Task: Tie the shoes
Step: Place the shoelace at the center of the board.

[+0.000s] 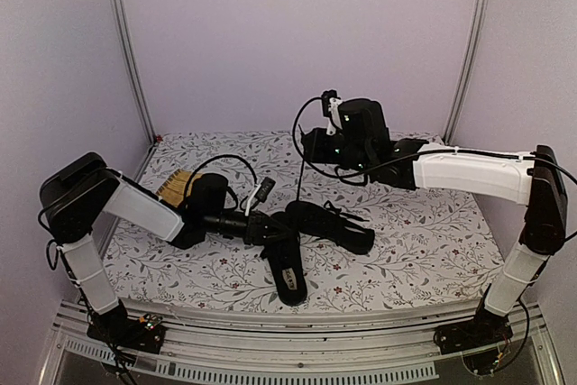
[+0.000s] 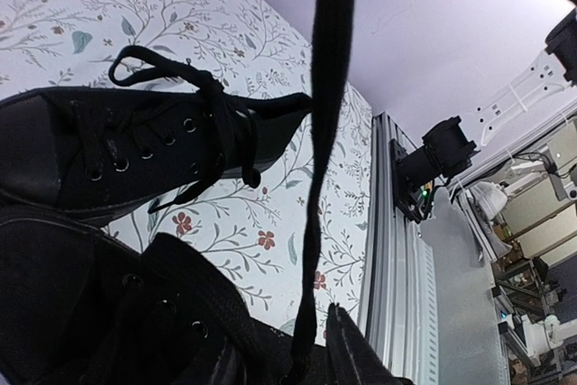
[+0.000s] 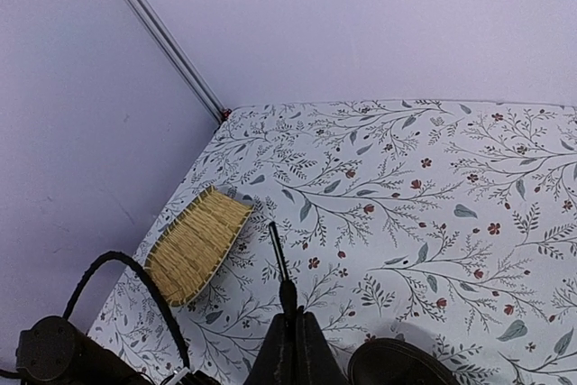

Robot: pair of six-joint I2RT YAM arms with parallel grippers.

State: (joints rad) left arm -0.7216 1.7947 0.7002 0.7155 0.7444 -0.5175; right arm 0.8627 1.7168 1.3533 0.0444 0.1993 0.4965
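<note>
Lying mid-desk (image 1: 433,250), shoes (image 1: 335,225) sat close together on floral cover, one reaching toward front edge. Lace (image 2: 326,132) ran taut from shoes up to right gripper (image 3: 293,338), raised above desk. Its fingers were pressed together on lace end, tip poking out. Left gripper (image 1: 270,228) was low at nearer shoe; its fingers were partly open. Woven mat (image 1: 174,187) lay at far left.

I can read no text, brand, number or sign in any view. The pale label (image 1: 288,274) inside the shoe (image 1: 290,293) nearest the arm bases is too small to make out.
</note>
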